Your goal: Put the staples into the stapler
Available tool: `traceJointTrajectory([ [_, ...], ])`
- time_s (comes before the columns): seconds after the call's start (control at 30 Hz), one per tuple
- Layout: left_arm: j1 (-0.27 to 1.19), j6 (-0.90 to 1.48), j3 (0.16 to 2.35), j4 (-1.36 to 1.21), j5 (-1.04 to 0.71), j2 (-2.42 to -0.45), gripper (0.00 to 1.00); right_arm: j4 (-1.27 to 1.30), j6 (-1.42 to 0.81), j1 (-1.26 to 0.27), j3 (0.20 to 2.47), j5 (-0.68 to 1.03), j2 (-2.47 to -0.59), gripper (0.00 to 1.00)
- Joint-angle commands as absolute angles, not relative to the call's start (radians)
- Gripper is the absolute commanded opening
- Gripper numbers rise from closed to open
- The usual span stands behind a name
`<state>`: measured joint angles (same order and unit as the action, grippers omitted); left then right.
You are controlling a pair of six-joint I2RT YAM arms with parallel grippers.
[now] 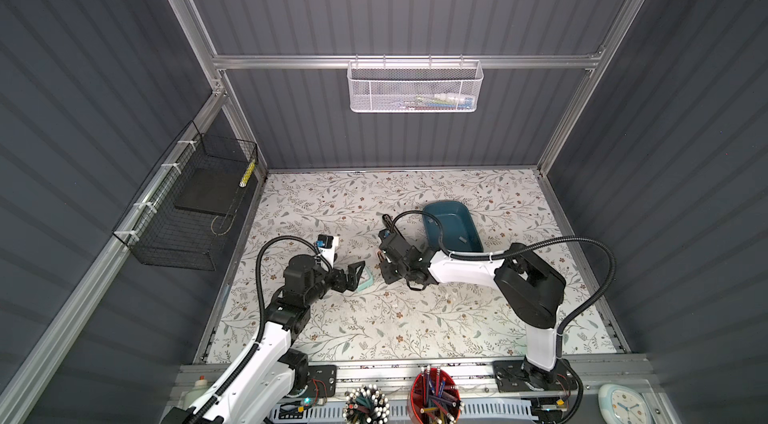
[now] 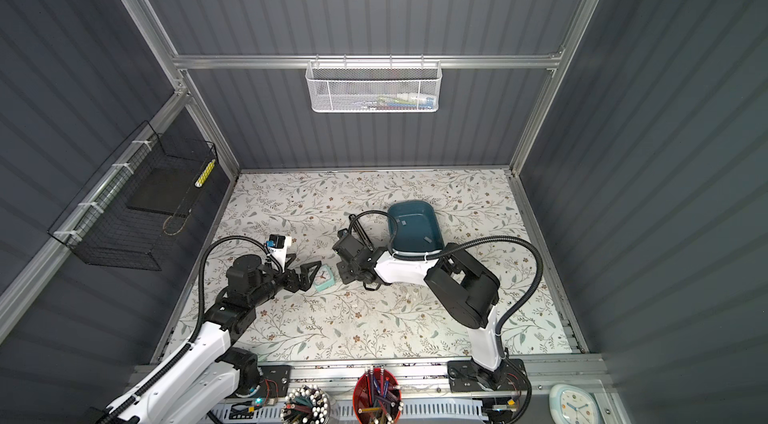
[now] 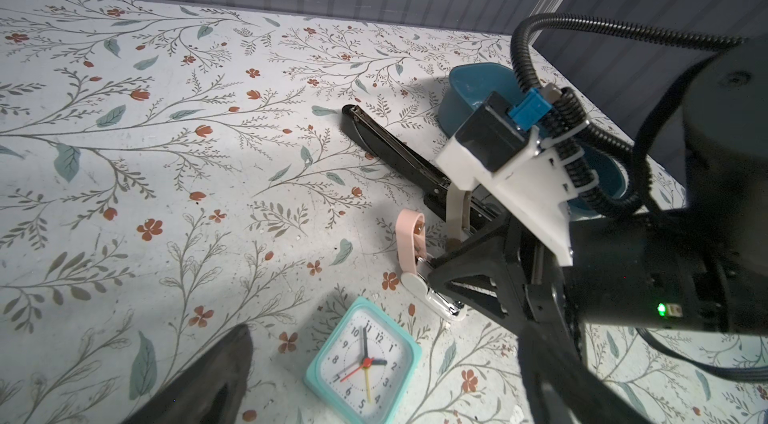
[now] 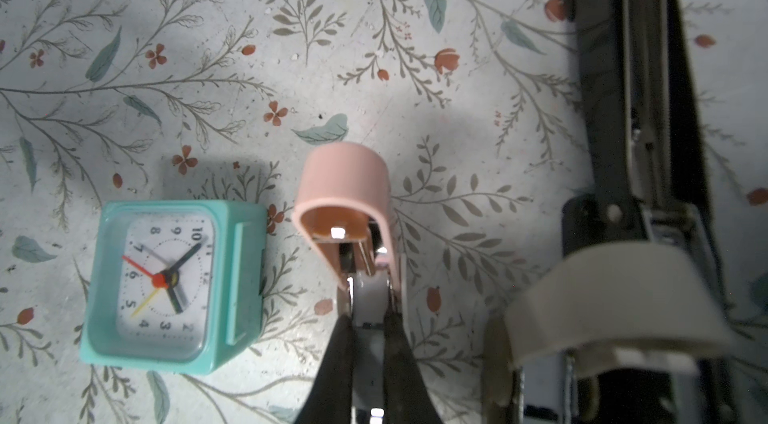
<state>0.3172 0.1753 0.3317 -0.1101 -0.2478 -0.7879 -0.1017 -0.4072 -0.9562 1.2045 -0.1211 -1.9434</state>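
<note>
Pinching the pink stapler [image 4: 345, 181] at its pale rear end, the right gripper [image 4: 369, 320] is clenched, both dark fingers pressed against it. The pink lid is swung up, with its brown underside and the metal channel showing. A teal clock [image 4: 166, 280] lies face up just beside it on the floral table [image 4: 374, 48]. A black stapler [image 4: 631, 89] lies flat on the other side.

Left wrist view: the pink stapler stands near the black stapler and apart from the clock. A blue tray [image 3: 478, 77] sits behind the black stapler, its contents not visible here. The left gripper's fingers [image 3: 216, 372] show at the frame edges, far apart.

Both top views: the left gripper [image 1: 357, 276] is spread wide and released, just beside the clock. The staples [image 1: 461, 240] are small grey strips lying inside the blue tray, well apart from the pink stapler. Only two strips can be made out.
</note>
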Motion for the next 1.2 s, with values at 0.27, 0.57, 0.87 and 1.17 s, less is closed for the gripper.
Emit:
traceJointTrajectory([
  [0.27,0.316,0.156,0.319,-0.114,-0.250,-0.771,1.00,-0.091,-0.380,-0.953,1.182,-0.156,-1.904,0.06],
  [0.57,0.316,0.157,0.319,-0.110,-0.248,-0.767,1.00,-0.070,-0.353,-0.953,1.168,-0.145,-1.890,0.06],
  [0.87,0.316,0.156,0.319,-0.110,-0.246,-0.766,1.00,-0.079,-0.327,-0.951,1.173,-0.153,-1.909,0.06],
  [1.17,0.316,0.156,0.321,-0.110,-0.245,-0.770,1.00,-0.074,-0.303,-0.951,1.173,-0.133,-1.922,0.05],
])
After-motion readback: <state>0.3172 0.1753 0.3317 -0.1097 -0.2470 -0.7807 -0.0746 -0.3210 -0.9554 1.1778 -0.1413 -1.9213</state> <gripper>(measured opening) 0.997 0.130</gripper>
